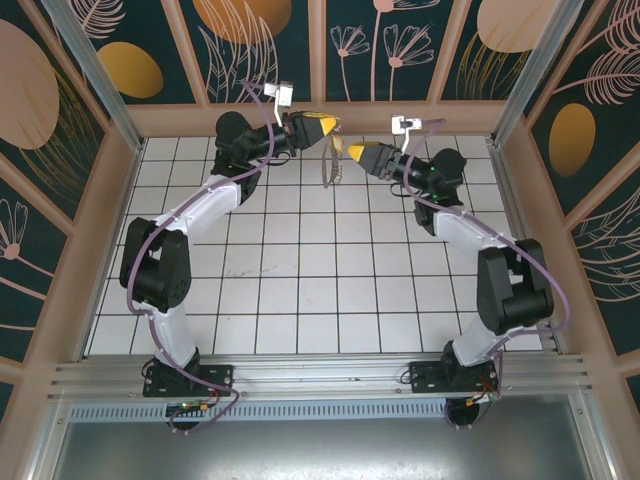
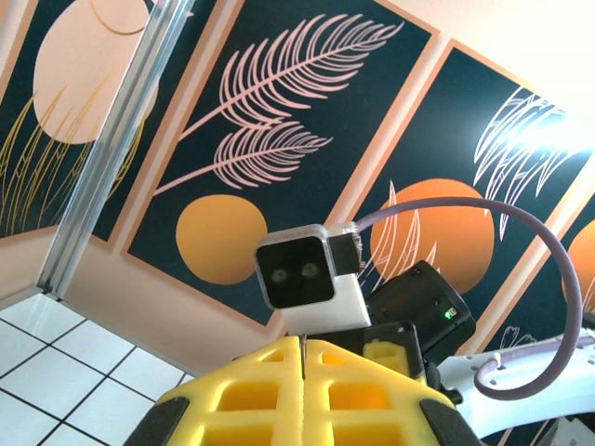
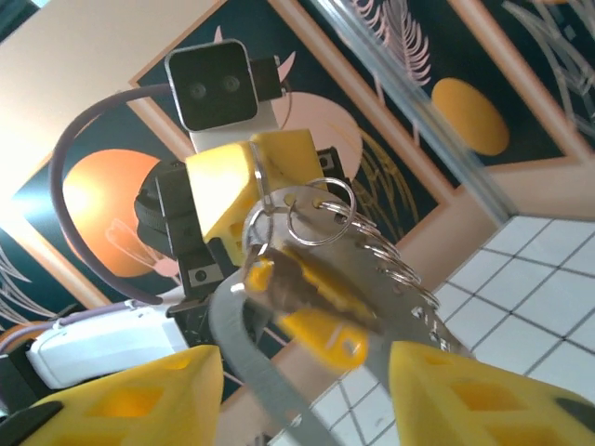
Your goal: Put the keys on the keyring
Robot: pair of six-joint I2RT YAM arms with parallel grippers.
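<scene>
The left gripper [image 3: 253,181] was clenched on the top of the keyring [image 3: 231,334] — the grey loop hung below its fingertips, lower end cut off. The right gripper [image 3: 307,372] stood released, fingers spread either side of the loop. The keys [image 3: 302,293] lay just above that gap — blurred; whether threaded on, could not tell. Small wire rings [image 3: 395,265] lined the loop's edge.
</scene>
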